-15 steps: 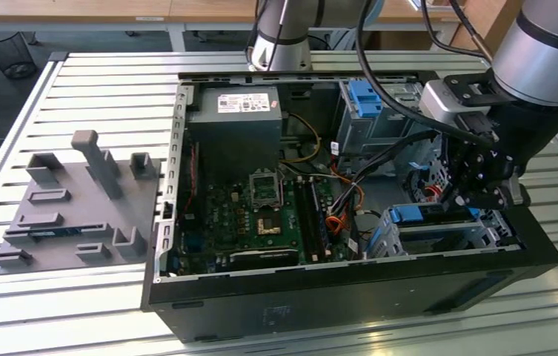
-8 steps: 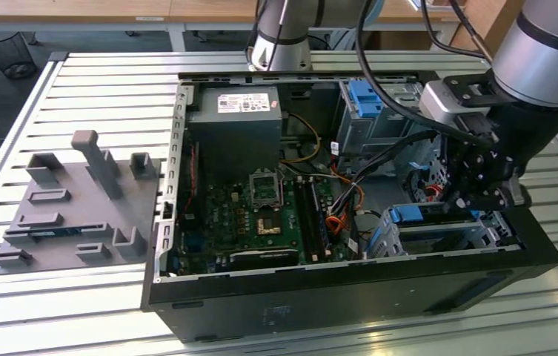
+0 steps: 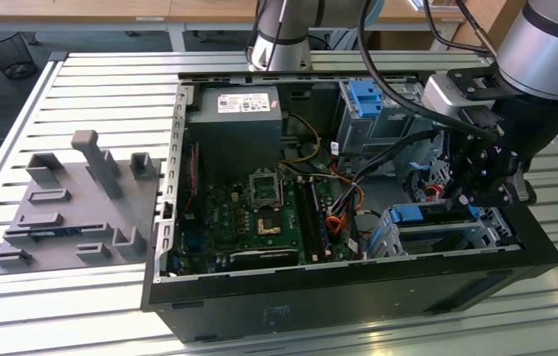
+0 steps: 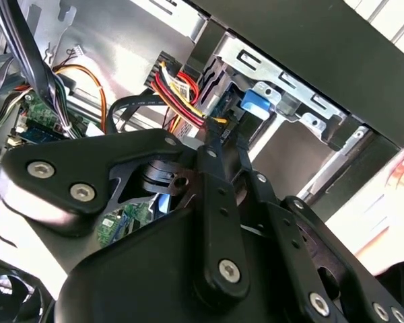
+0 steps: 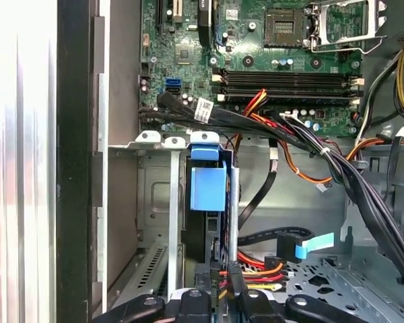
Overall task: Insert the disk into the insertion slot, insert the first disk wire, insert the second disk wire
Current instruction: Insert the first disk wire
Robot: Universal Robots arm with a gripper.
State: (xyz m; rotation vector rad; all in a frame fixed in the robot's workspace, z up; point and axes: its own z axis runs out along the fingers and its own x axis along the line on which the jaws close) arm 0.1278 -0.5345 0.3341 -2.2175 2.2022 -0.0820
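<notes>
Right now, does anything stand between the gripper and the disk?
Nothing visible does. The gripper hangs right at the disk, which sits in the insertion slot; red-and-yellow wires run alongside.

Even bright light; the slatted table [image 5: 20, 168] glares white in the first wrist view.

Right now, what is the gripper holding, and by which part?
The gripper holds nothing yet; it is part open by the red-and-yellow wire's black plug, at the disk.

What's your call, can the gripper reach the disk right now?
Probably yes. The gripper hangs close to the disk in the insertion slot; only red and yellow wires lie between, nothing rigid.
</notes>
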